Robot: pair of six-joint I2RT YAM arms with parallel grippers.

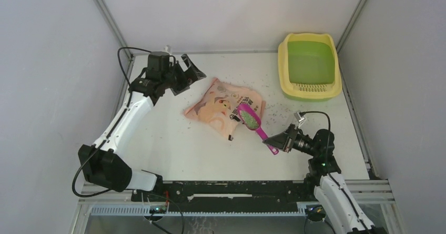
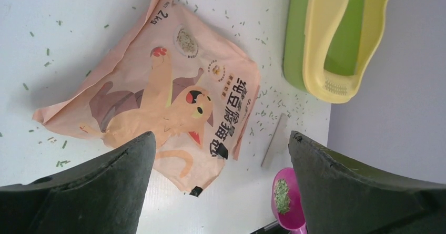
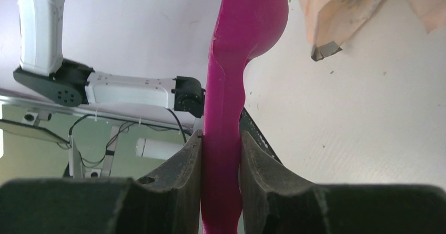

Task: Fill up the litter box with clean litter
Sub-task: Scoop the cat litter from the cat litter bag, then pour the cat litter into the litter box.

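Note:
The litter box [image 1: 284,65] stands at the far right of the table, and its green basin looks bare; the left wrist view shows it too [image 2: 315,60]. A magenta scoop [image 1: 263,133] hangs over the near edge of the peach-pink bag [image 1: 221,105] with a small heap of litter [image 1: 251,120] in its bowl. My right gripper [image 1: 280,142] is shut on the scoop's handle [image 3: 231,87], fingers pressed on both sides [image 3: 221,139]. My left gripper [image 1: 189,70] hovers open and empty left of the bag [image 2: 158,92], jaws wide apart [image 2: 222,135].
Loose granules [image 1: 273,108] are scattered over the white table around the bag and in front of the box. A thin grey strip [image 2: 274,140] lies between bag and box. White walls close in the table on three sides.

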